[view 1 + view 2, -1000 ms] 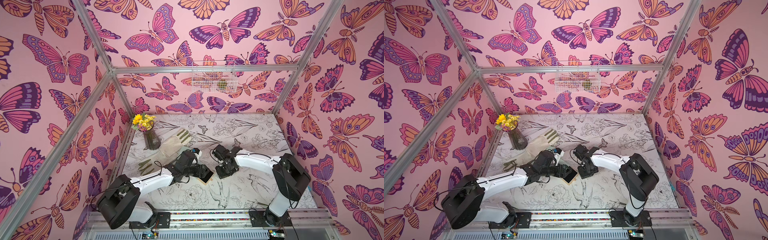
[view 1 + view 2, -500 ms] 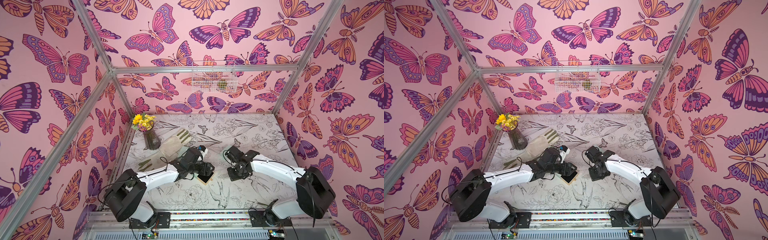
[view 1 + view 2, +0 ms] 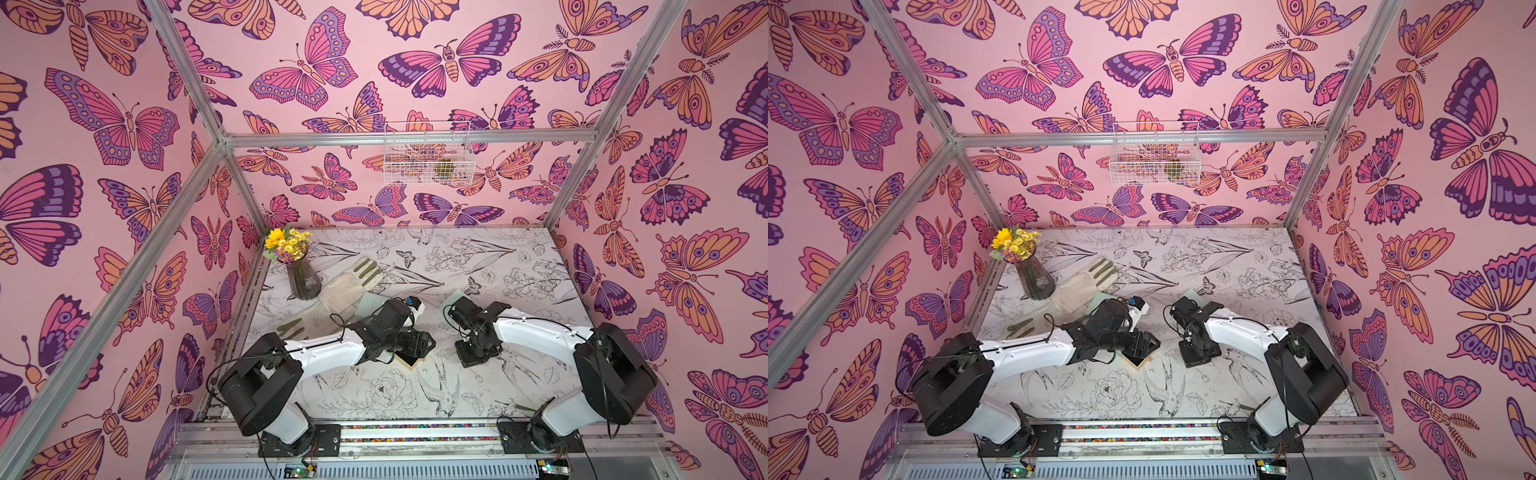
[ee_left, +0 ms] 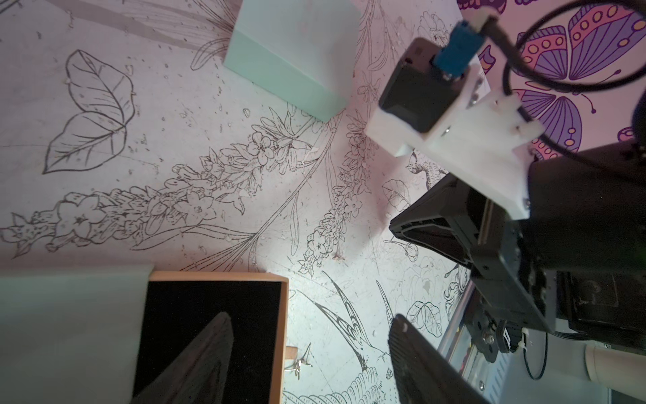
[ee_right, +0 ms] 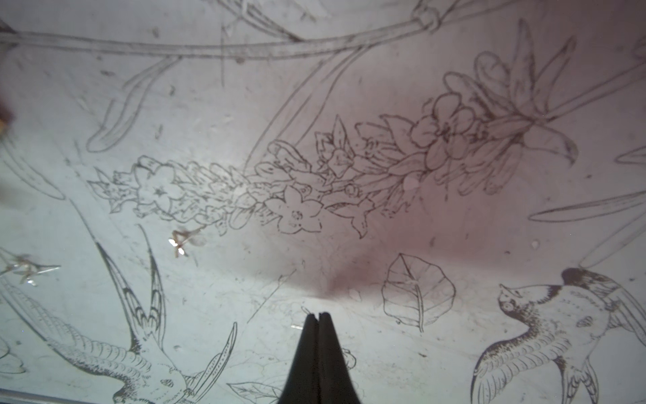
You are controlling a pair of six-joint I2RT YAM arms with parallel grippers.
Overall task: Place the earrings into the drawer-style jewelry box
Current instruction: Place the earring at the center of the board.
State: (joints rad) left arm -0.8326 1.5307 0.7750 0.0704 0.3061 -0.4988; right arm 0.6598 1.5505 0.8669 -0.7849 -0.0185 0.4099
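The left gripper (image 4: 307, 367) was held open low over the table (image 4: 209, 140), its two dark fingers (image 4: 199, 360) spread wide with nothing clasped between them. One finger was positioned over the black lining of the jewelry box's drawer (image 4: 284, 314), the other over bare tabletop. Between them, just outside the drawer's wooden rim, a small metal earring (image 4: 301, 362) was seen lying flat on the table. A teal sleeve (image 4: 66, 332) was seen against the drawer on the side away from that earring. Farther ahead of the fingertips a second earring (image 4: 338, 257) was found on the printed surface, apart from the drawer, and beyond it a teal block (image 4: 279, 70) was standing on the table. The right gripper (image 5: 318, 316) was closed, its black tips pressed together and empty, just above the table. The second earring was seen ahead of those tips and off to one side, not touched by them. Whether the drawer was touched by the left finger could not be told.
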